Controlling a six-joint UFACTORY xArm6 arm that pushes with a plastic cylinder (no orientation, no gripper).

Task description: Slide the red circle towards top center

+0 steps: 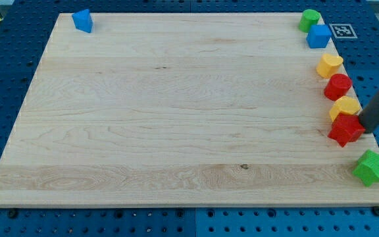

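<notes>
**Red circle sat on the right edge, rod tip at the red star**

Red circle (338,86) lay on the view's right edge of the tabletop (176,112), wedged in a column between a yellow block (329,65) above it and another yellow block (345,106) below; whether it touched them was hard to judge. The rod entered from the view's right, its upper part cut off by the frame and blurred. There was no hand on this arm, so nothing was open or clamped: my tip (362,130) rested against the right side of the red star (345,129), which overlapped the lower yellow block and hid part of it. The exact shapes of both yellow blocks were unclear. A green star (373,168) sat at the lower right corner, apart from the tip. At the upper right, a green block (309,20) stood just beside a blue cube (318,36). A small blue block (82,20) stood alone at the upper left corner, shape uncertain.
</notes>
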